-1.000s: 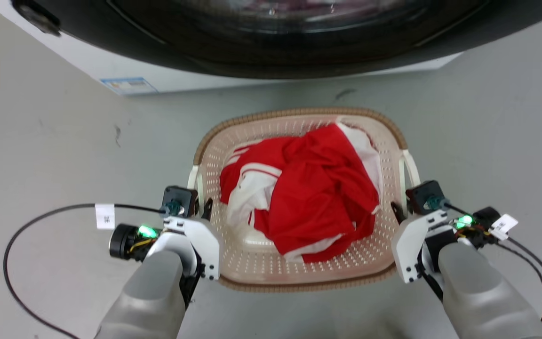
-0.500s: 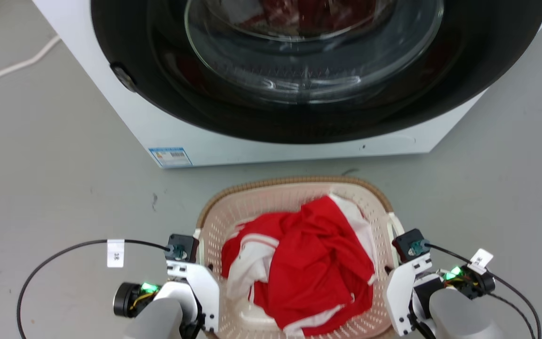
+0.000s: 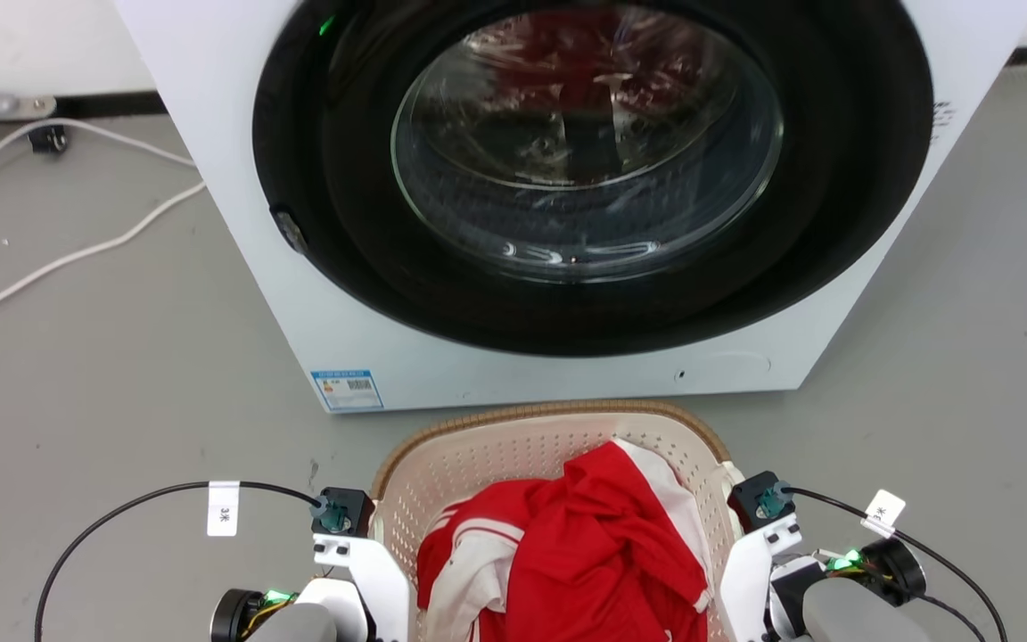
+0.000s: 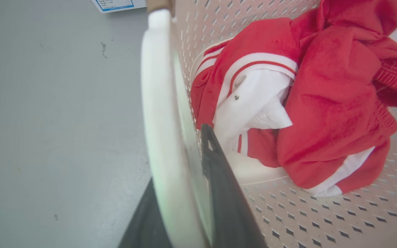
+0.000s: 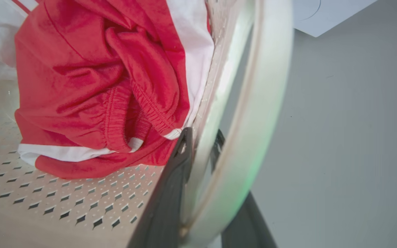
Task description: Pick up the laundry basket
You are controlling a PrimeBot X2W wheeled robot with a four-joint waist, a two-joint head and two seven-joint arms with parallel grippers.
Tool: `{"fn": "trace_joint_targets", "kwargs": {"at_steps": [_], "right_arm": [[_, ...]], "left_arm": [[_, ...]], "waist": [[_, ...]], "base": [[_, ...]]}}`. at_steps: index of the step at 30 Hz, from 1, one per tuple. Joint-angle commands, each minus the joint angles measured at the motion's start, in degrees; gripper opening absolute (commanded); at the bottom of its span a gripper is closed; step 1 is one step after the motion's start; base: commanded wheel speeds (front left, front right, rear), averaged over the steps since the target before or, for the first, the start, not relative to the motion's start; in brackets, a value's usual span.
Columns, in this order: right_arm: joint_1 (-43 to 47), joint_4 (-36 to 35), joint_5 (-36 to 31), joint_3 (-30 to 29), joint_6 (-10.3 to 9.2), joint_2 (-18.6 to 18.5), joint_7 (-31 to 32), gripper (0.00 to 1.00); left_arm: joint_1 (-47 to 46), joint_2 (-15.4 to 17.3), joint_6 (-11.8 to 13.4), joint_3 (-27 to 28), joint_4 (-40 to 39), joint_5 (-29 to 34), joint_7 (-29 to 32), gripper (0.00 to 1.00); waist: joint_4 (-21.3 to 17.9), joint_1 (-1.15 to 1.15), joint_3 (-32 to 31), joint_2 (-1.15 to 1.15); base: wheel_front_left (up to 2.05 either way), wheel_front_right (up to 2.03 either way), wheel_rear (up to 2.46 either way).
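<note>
The laundry basket (image 3: pixel 478 468) is cream perforated plastic with a brown woven rim and sits at the bottom centre of the head view, holding red and white clothes (image 3: pixel 567 553). My left gripper (image 3: pixel 377 557) is at its left side and my right gripper (image 3: pixel 745 557) at its right side. In the left wrist view my left gripper (image 4: pixel 177 162) is shut on the white loop handle (image 4: pixel 157 103), one finger inside the basket wall (image 4: pixel 322 220). My right gripper (image 5: pixel 202 137) is likewise shut on the other handle (image 5: pixel 264 103). The basket is off the floor.
A white washing machine (image 3: pixel 237 294) stands just beyond the basket, its round dark glass door (image 3: pixel 585 152) shut. White cables (image 3: pixel 77 254) trail over the grey floor at the left. Black cables (image 3: pixel 121 513) loop out from both of my wrists.
The head view has swung upward, so more of the washing machine's front now shows and the basket sits lower in the picture. Both grippers have stayed clamped at the basket's sides.
</note>
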Motion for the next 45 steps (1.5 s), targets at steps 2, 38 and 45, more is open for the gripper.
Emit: {"fn": "trace_joint_targets", "kwargs": {"at_steps": [2, 38, 45], "right_arm": [[1.1, -1.3, 1.9, 2.2, 0.01, -0.7, 0.9, 0.0], [0.6, -5.4, 26.8, 25.5, 0.08, -5.9, 9.0, 0.0], [0.2, -5.0, 29.3, 28.2, 0.08, -6.1, 8.5, 0.0]], "left_arm": [[1.2, -0.1, -0.7, -1.4, -0.8, -1.0, 0.7, 0.0], [-0.4, 3.2, -0.6, -13.8, -0.7, -14.4, 3.8, 0.0], [-0.9, 3.4, -0.6, -15.4, -0.4, -15.8, 3.3, 0.0]], "waist": [[-0.5, 0.01, -2.3, 0.0], [-2.3, 0.01, -8.0, 0.0], [-2.4, 0.01, -7.9, 0.0]], "base": [[0.0, 0.0, 0.0], [0.0, 0.0, 0.0], [0.0, 0.0, 0.0]]}}
